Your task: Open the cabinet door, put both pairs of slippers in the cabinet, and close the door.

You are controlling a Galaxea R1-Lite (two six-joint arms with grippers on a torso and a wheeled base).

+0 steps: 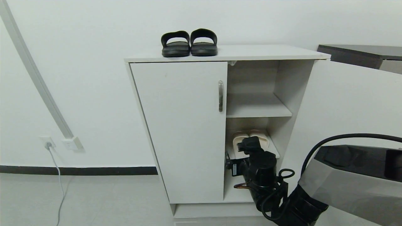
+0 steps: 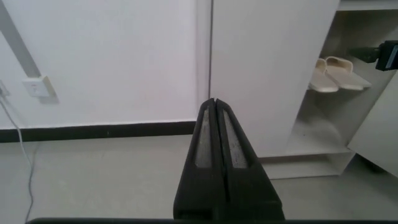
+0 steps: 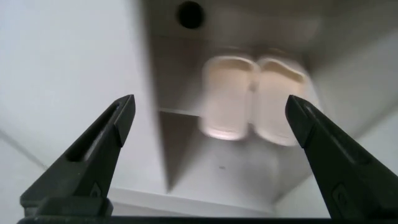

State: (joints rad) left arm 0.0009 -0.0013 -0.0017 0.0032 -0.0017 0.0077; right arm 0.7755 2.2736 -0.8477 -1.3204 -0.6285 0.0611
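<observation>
A white cabinet (image 1: 179,131) stands against the wall with its right door (image 1: 345,103) swung open and its left door shut. A pair of black slippers (image 1: 189,43) rests on the cabinet top. A pair of cream slippers (image 1: 248,139) (image 2: 339,73) (image 3: 255,96) lies on the middle shelf inside. My right gripper (image 3: 211,134) is open, just in front of that shelf, with nothing between its fingers; its wrist (image 1: 259,166) partly hides the cream pair. My left gripper (image 2: 214,134) is shut and empty, held low to the left of the cabinet.
The upper shelf (image 1: 257,108) holds nothing. A metal handle (image 1: 220,95) sits on the shut left door. A wall socket with a cable (image 1: 47,145) is at the left. A dark-topped unit (image 1: 361,55) stands at the right behind the open door.
</observation>
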